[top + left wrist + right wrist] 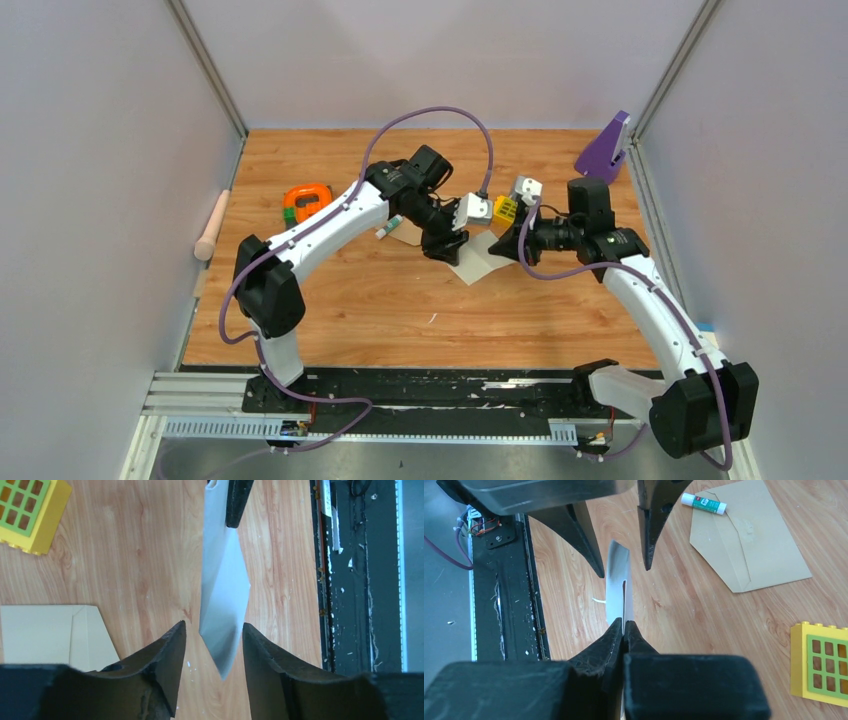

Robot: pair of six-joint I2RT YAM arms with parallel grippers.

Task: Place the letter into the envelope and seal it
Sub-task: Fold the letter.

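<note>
i make this an early stage: the letter (222, 580) is off the desk (330, 300), creased but still spread open, but nowhere near inside the envelope (749, 535).

my right pincer (624, 625) is closed tight on one edge of the letter and holds it up in the air, edge-on to its own camera. my left pincer (214, 627) is spread wide, its two fingers either side of the letter's free end. from the left wrist view there is a gap on both sides, so i judge it is not gripping anything; it looks set to take hold or to press a crease.

the envelope lies flat on the desk, apart from the letter, under the left arm in the top view. its pointed flap looks folded out and open, and a glue stick (704, 502) rests at its far corner. a yellow block (819, 660) sits nearby, touching neither.

done so far: the letter is lifted and creased. left to do: carry it across to the envelope, get the mouth open, slide the letter in, then bring the flap down and seal it. nothing of the sealing shows as started.
</note>
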